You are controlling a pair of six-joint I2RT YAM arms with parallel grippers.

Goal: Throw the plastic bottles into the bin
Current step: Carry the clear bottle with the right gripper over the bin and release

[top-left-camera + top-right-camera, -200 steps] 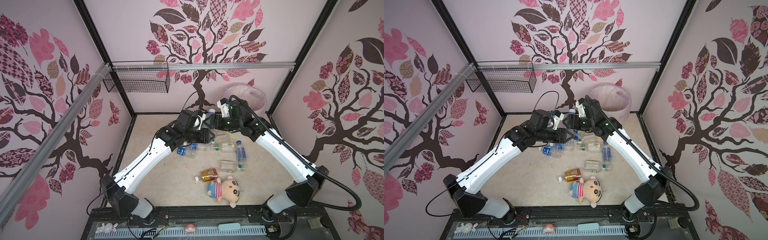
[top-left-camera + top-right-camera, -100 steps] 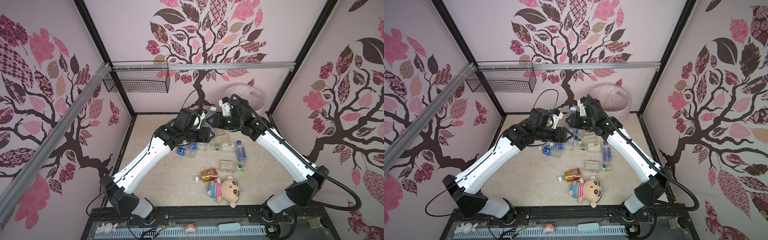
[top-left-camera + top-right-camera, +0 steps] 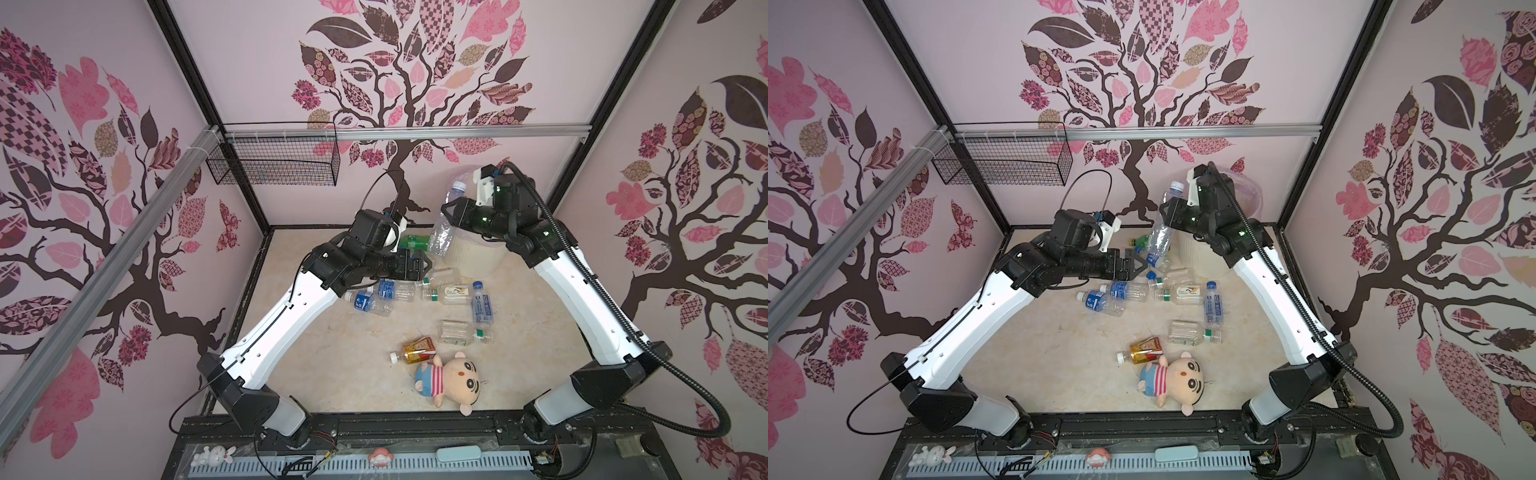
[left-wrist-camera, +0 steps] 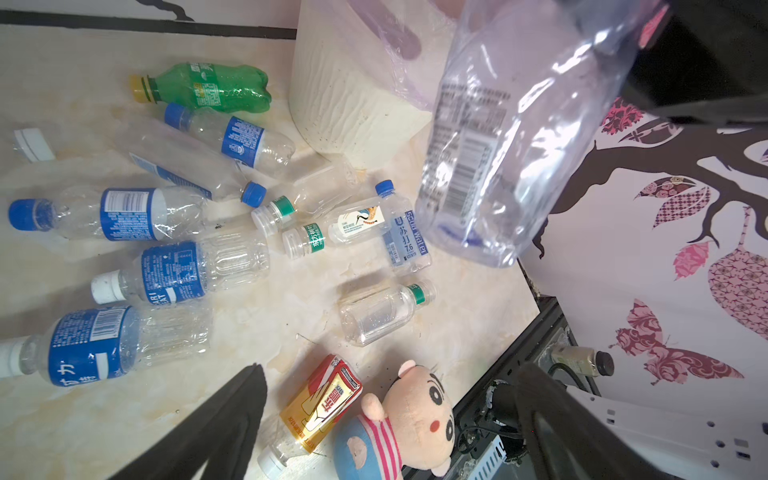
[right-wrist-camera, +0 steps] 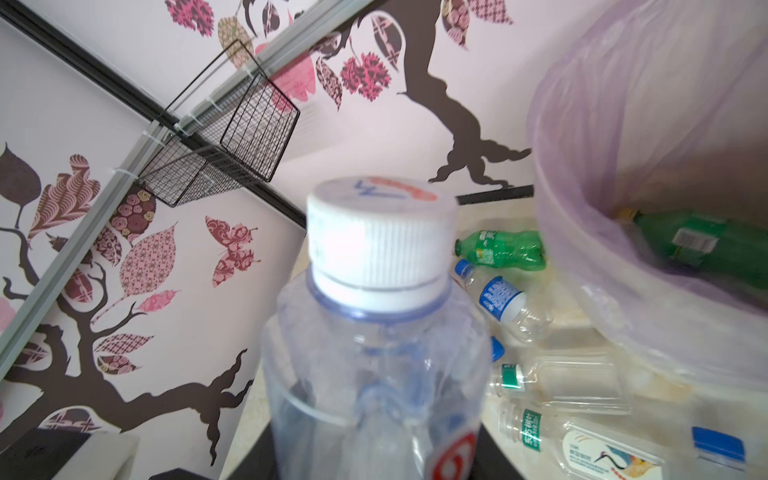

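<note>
Beside the bin (image 3: 469,259), at the back right of the floor, the right gripper (image 3: 448,210) is clamped on a big clear bottle (image 3: 441,237). It holds the bottle in the air, tilted, with the white cap (image 5: 380,237) upward. The right wrist view shows this cap beside the bin's rim, not over the opening. The left gripper (image 3: 1139,266) is near the bottle's lower end, with its jaws wide apart and nothing between them. One green bottle (image 5: 702,249) lies inside the bin, on the pink bag. The other bottles (image 4: 174,270) lie on the floor in a group between the arms, and a second green one (image 4: 208,85) is close to the bin. An amber bottle (image 3: 417,350) lies just beside the doll (image 3: 453,380), farther from the front.
</note>
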